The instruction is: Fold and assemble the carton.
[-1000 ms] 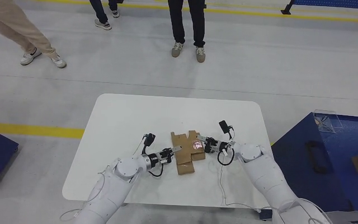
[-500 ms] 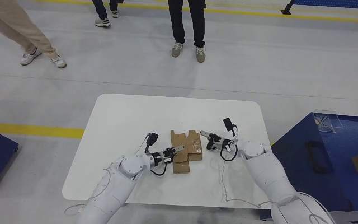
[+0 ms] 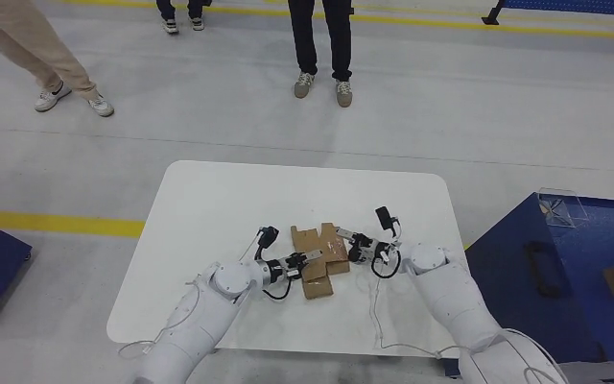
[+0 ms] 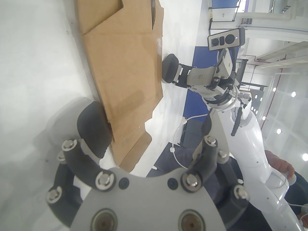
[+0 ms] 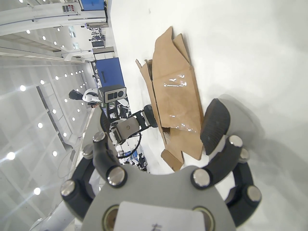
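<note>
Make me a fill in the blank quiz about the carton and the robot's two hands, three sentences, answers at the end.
1. The carton is made of brown ___.
2. It rests on a ___ table.
3. The carton lies ___ the left hand and the right hand.
Missing words: cardboard; white; between.

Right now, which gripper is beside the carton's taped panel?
The right gripper: the glossy tape lies just ahead of it; the left gripper faces the carton's bare end.
</note>
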Robot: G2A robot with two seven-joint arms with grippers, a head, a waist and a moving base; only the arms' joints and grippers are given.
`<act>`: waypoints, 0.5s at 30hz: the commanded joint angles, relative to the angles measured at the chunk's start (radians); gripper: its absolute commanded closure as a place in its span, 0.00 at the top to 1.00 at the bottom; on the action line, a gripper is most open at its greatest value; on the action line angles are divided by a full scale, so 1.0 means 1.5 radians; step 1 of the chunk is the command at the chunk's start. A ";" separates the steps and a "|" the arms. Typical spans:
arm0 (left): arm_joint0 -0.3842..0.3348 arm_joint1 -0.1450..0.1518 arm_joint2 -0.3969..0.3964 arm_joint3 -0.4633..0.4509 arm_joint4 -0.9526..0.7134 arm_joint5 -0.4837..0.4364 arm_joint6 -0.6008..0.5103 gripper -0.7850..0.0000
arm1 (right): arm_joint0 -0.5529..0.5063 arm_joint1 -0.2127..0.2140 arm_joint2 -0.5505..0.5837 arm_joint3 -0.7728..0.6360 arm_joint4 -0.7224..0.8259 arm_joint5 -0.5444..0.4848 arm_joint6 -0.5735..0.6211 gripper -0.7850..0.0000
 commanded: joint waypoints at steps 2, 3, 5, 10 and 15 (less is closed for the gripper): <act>-0.005 -0.003 0.001 0.012 -0.005 -0.005 -0.002 1.00 | 0.001 -0.005 -0.002 0.002 0.005 0.002 0.009 1.00; -0.006 -0.004 0.001 0.016 -0.006 -0.008 -0.002 1.00 | 0.002 -0.007 -0.003 0.002 0.007 0.002 0.013 1.00; -0.009 -0.006 0.000 0.025 -0.009 -0.011 -0.002 1.00 | 0.003 -0.010 -0.004 0.005 0.009 0.005 0.017 1.00; -0.013 -0.009 -0.001 0.042 -0.014 -0.017 0.000 0.91 | 0.009 -0.016 -0.005 0.014 0.013 0.006 0.016 1.00; -0.017 -0.011 -0.004 0.053 -0.013 -0.018 0.001 0.57 | 0.015 -0.019 -0.004 0.026 0.011 0.004 0.011 1.00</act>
